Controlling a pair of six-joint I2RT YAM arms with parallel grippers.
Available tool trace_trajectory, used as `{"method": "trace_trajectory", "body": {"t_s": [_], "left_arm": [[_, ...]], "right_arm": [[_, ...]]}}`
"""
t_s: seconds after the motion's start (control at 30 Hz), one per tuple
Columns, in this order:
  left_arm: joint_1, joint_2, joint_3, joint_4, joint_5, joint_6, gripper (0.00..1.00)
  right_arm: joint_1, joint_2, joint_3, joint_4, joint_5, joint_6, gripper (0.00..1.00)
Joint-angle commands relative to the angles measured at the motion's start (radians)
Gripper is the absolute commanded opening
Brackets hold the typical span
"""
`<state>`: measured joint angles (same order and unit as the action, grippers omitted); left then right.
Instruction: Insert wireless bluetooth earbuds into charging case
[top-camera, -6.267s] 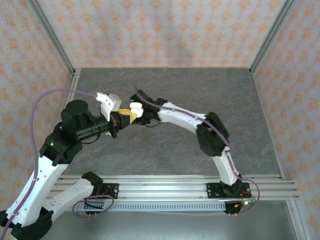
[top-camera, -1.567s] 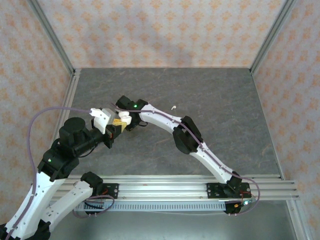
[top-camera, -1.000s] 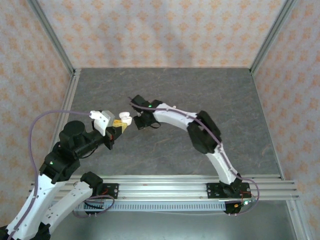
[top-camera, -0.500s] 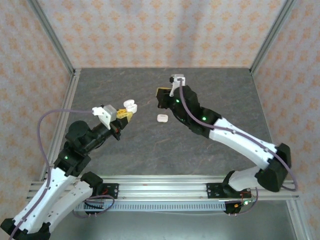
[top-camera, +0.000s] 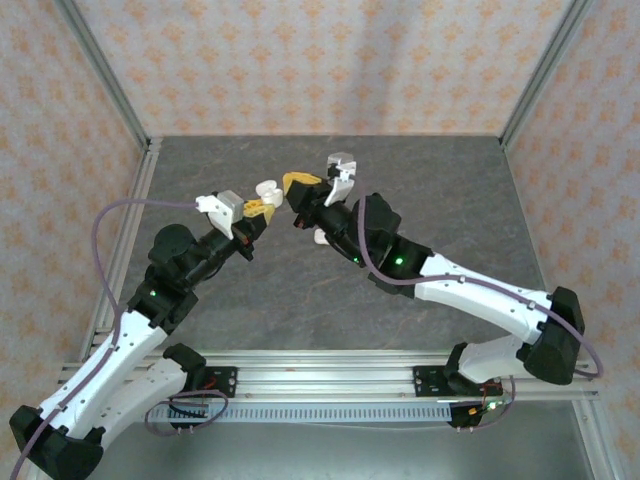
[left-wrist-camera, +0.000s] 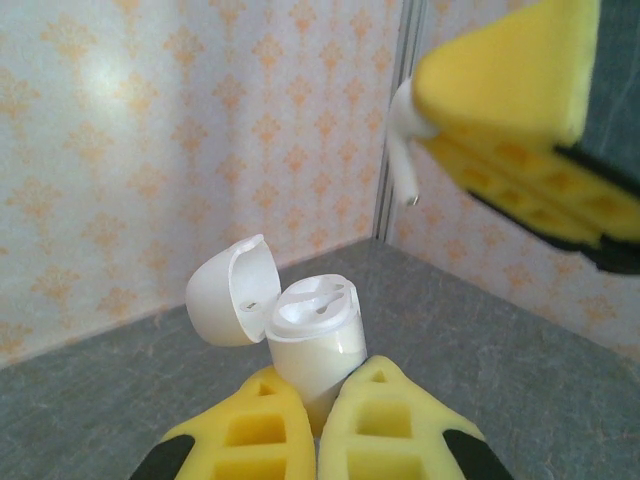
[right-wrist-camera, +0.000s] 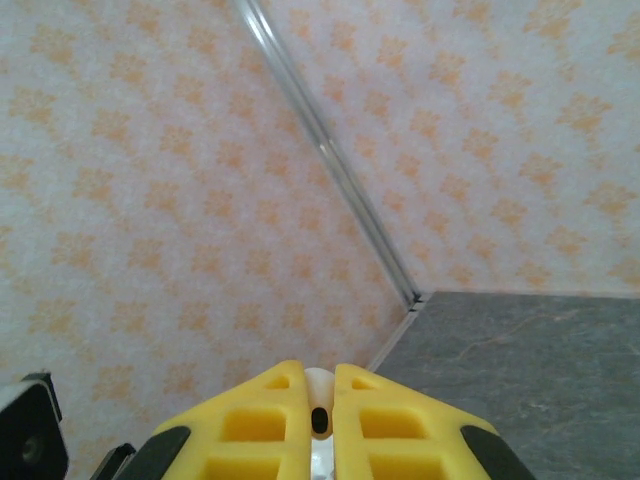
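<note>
Clamping open case (left-wrist-camera: 315, 330): left tool (top-camera: 258, 205); right tool (top-camera: 296, 183) pinching earbud (left-wrist-camera: 402, 150); grey marbled tabletop (top-camera: 450, 200), patterned walls (top-camera: 300, 60).

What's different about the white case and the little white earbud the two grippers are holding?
The charging case is much bigger than the earbud. The case is a rounded tub with its lid flipped open; the earbud is a bulb with a thin stem. The left gripper holds the case; the right gripper holds the earbud. Both are glossy white.
</note>
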<state>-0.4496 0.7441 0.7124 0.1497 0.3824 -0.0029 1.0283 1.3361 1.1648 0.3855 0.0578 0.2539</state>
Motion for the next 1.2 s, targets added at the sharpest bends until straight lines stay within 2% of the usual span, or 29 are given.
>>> {"method": "trace_trajectory", "body": {"t_s": [0.0,0.23,0.7,1.17], "left_arm": [[-0.002,-0.017,0.042,0.063,-0.018,0.0,0.0],[-0.005,-0.028,0.041,0.041,-0.019,0.017,0.0],[-0.014,-0.034,0.046,0.002,-0.014,0.051,0.0],[-0.017,-0.035,0.064,-0.012,-0.04,0.061,0.0]], "right_arm": [[0.007,0.024,0.019,0.094,-0.039,0.017,0.11],[0.008,0.058,0.049,0.094,-0.08,0.078,0.1],[0.01,0.081,0.091,0.042,-0.085,0.068,0.1],[0.012,0.082,0.034,0.034,-0.111,0.046,0.09]]}}
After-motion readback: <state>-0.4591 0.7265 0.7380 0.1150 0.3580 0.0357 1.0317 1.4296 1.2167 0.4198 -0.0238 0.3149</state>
